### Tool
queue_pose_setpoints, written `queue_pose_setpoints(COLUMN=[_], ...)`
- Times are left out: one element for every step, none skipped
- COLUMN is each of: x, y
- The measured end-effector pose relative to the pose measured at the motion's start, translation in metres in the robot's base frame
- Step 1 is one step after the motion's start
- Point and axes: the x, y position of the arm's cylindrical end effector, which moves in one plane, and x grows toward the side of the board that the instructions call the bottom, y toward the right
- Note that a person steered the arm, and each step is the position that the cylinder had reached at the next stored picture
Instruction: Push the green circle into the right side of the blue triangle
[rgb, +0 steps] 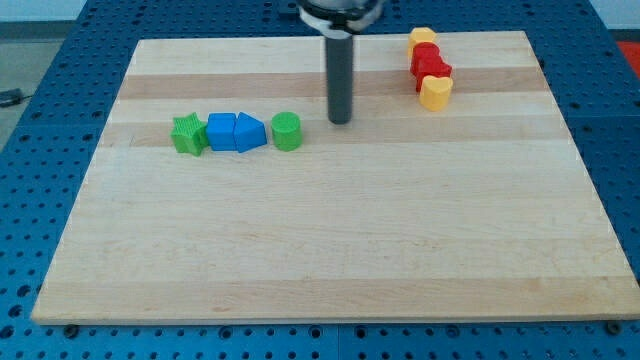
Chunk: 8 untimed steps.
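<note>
The green circle (287, 131) stands on the wooden board at the view's left of centre. The blue triangle (250, 132) lies just to its left, with a narrow gap between them. A blue cube (221, 131) touches the triangle's left side, and a green star (187, 134) sits left of the cube. My tip (340, 121) rests on the board to the right of the green circle and slightly above it, about one block width away, touching no block.
At the view's top right a cluster stands in a short column: a yellow block (422, 38), two red blocks (427, 55) (433, 71), and a yellow heart (434, 92). The board (320, 250) lies on a blue perforated table.
</note>
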Motion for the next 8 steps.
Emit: queue_pose_setpoints(x=[0.021, 0.021, 0.021, 0.020, 0.018, 0.018, 0.018, 0.018], y=[0.004, 0.007, 0.010, 0.010, 0.010, 0.010, -0.002, -0.019])
